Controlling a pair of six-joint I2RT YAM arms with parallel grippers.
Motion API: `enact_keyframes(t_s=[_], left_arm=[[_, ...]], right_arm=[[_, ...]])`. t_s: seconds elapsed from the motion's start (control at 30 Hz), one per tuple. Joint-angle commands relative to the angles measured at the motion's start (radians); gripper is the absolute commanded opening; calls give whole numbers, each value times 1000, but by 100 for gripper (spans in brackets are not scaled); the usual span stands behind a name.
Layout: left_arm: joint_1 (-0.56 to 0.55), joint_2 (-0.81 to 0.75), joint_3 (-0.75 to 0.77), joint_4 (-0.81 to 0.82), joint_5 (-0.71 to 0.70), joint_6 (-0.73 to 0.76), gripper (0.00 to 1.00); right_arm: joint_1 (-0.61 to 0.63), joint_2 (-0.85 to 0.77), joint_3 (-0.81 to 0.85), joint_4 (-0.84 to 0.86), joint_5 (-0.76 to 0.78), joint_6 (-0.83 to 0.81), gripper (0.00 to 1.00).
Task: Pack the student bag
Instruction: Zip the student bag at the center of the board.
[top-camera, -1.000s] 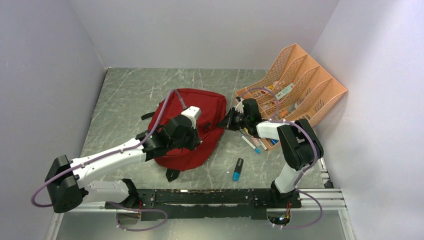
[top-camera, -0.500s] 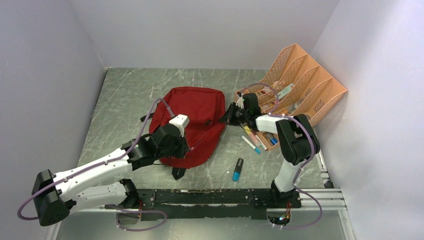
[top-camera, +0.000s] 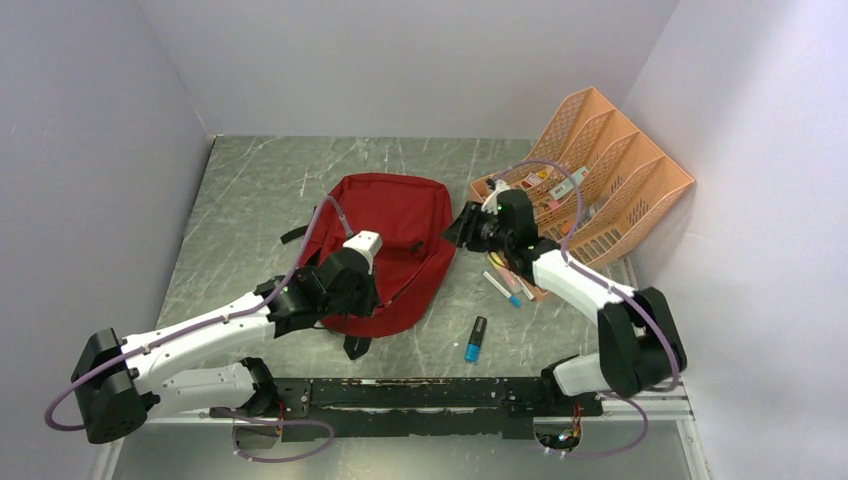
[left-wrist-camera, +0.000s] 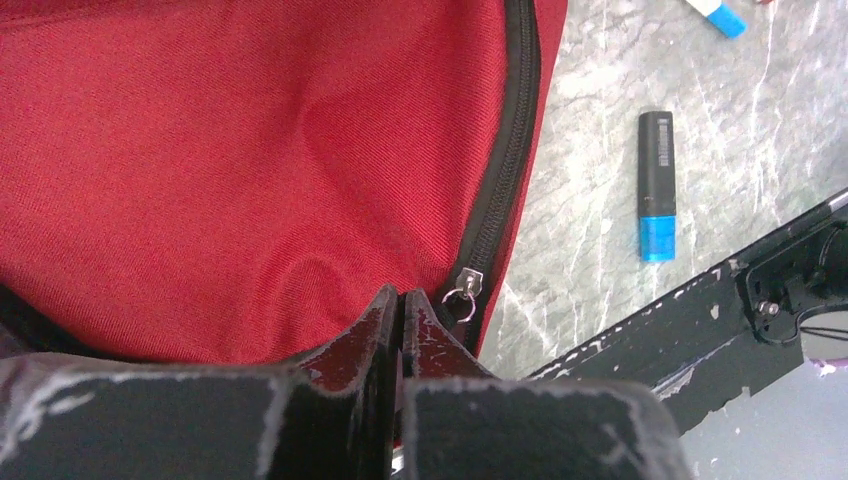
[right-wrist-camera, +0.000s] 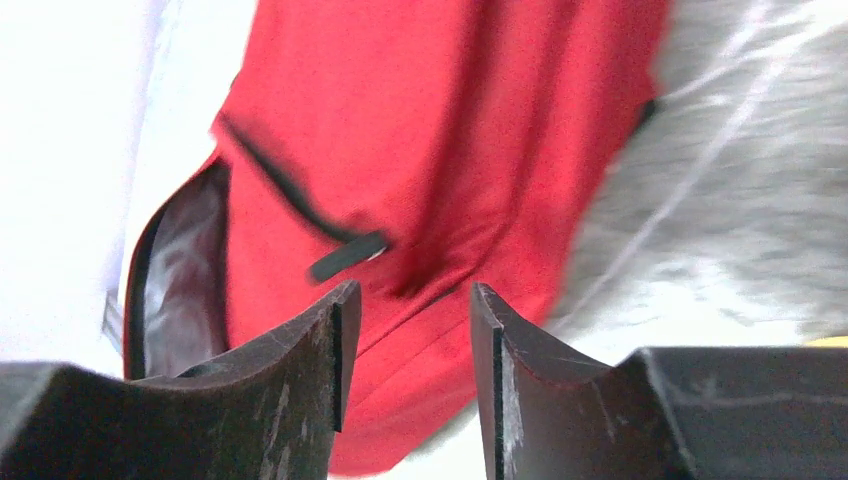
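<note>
Highlighter (top-camera: 475, 339): black barrel with a blue cap, loose on the table (top-camera: 260, 190) near its near edge, just right of the bag. A sweep of either arm could knock it against the rail (top-camera: 430, 392).
Left gripper (left-wrist-camera: 400, 310): fingers pressed together at the bag's near edge, with the zip slider (left-wrist-camera: 468, 283) just beside them. Whether fabric is pinched cannot be told. A pull from here may drag the whole bag instead of running the zip.
Pens (top-camera: 503, 285): scattered just in front of the organiser, near the right arm's path.
Student bag (top-camera: 390, 240): dark red, lying flat at mid-table. Its grey-lined mouth (right-wrist-camera: 175, 270) is soft and held by nothing, so it may sag closed.
Right gripper (right-wrist-camera: 410, 300): jaws apart and empty, at the bag's right edge. Closing here could catch loose fabric.
Desk organiser (top-camera: 610, 170): peach mesh, in the far right corner. The right arm's cable arcs above it and might snag.
</note>
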Motion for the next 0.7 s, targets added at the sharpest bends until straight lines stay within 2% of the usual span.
enact_keyframes(t_s=[0.0, 0.1, 0.23, 0.4, 0.53, 0.67], left_arm=[[-2, -42, -3, 36, -68, -52, 5], [-1, -60, -11, 54, -74, -62, 5], [-1, -53, -11, 84, -55, -56, 5], [-1, -33, -10, 109, -28, -38, 5], [-1, -27, -8, 114, -23, -30, 5], [-1, -28, -14, 121, -12, -33, 5]], right_arm=[[175, -118, 4, -154, 148, -111, 48], [262, -196, -24, -193, 240, 13, 50], [395, -284, -66, -226, 411, 275, 53], [557, -249, 0, -412, 609, 565, 58], [599, -178, 61, -550, 638, 684, 60], [610, -148, 35, -478, 609, 708, 60]])
